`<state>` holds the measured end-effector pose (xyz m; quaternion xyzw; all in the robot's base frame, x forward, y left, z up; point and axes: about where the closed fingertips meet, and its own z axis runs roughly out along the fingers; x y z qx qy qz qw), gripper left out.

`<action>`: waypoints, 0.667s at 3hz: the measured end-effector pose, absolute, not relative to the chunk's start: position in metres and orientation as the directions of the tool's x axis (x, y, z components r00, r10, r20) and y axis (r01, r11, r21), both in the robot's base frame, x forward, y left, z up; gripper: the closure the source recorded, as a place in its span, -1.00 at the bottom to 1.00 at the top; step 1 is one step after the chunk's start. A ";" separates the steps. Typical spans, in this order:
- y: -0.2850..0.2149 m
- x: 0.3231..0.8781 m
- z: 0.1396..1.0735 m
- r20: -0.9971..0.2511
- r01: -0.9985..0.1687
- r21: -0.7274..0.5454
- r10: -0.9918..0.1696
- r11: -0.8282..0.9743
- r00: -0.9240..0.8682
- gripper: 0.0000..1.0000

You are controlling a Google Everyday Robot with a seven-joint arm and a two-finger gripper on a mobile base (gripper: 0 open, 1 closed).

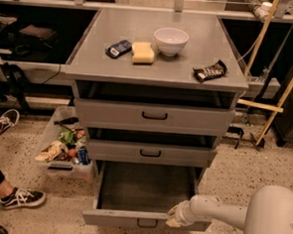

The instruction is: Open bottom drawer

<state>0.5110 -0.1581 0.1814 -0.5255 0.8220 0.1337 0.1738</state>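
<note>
Standing pulled out: bottom drawer (114, 219), front running left-right. Gripper (176, 219) at front's top edge, right of handle (147, 223); grip state cannot be told.

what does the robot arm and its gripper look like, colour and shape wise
The arm is a smooth, pale off-white tube coming out of a large rounded shell of the same colour. The gripper, at the front edge of the bottom drawer, is a lighter cream, knobbly end piece. No cables or markings show.
</note>
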 end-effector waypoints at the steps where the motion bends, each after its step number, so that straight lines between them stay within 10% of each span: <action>1: -0.158 0.512 0.184 -0.426 -0.910 0.037 -0.817 0.412 -0.387 1.00; 2: -0.159 0.500 0.180 -0.434 -0.906 0.040 -0.809 0.422 -0.396 1.00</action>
